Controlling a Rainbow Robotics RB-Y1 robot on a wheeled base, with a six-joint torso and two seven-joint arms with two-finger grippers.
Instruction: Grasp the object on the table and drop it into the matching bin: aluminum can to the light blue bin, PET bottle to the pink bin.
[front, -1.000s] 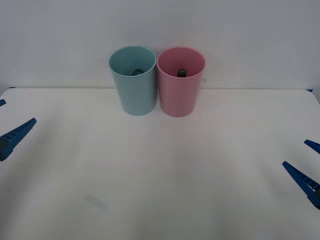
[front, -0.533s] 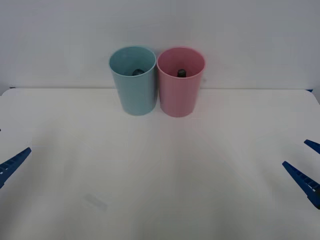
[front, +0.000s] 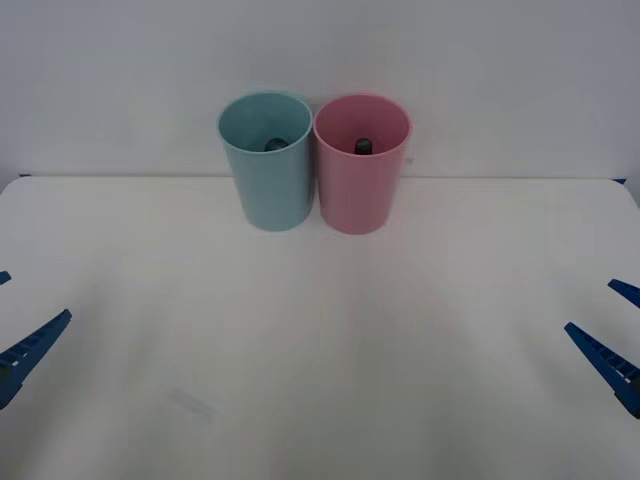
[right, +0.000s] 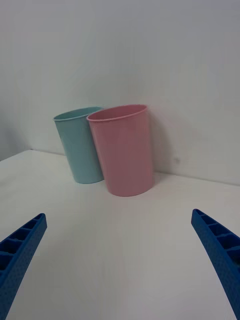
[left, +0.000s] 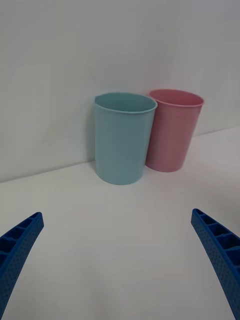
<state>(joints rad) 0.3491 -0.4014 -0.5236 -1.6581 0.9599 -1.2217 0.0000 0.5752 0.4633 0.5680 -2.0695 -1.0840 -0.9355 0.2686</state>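
Note:
The pink bin (front: 361, 180) and the light blue bin (front: 267, 175) stand side by side, touching, at the back of the white table (front: 320, 340). Inside the pink bin a black cap (front: 363, 146) of the PET bottle shows; the bin's wall hides the bottle's body. My left gripper (front: 12, 318) hangs open at the table's left edge, holding nothing. My right gripper (front: 614, 328) hangs open at the right edge, also holding nothing. Both wrist views look across bare tabletop at the pink bin (right: 125, 150) (left: 172, 130) and light blue bin (right: 80, 145) (left: 122, 137), between open fingers.
A small dark grey thing (front: 272, 145) lies inside the light blue bin; I cannot tell what it is. A plain pale wall (front: 500, 80) rises right behind the bins. A faint smudge (front: 190, 403) marks the tabletop near the front left.
My left gripper has drawn back toward the table's near left edge. The right gripper and both bins have stayed put.

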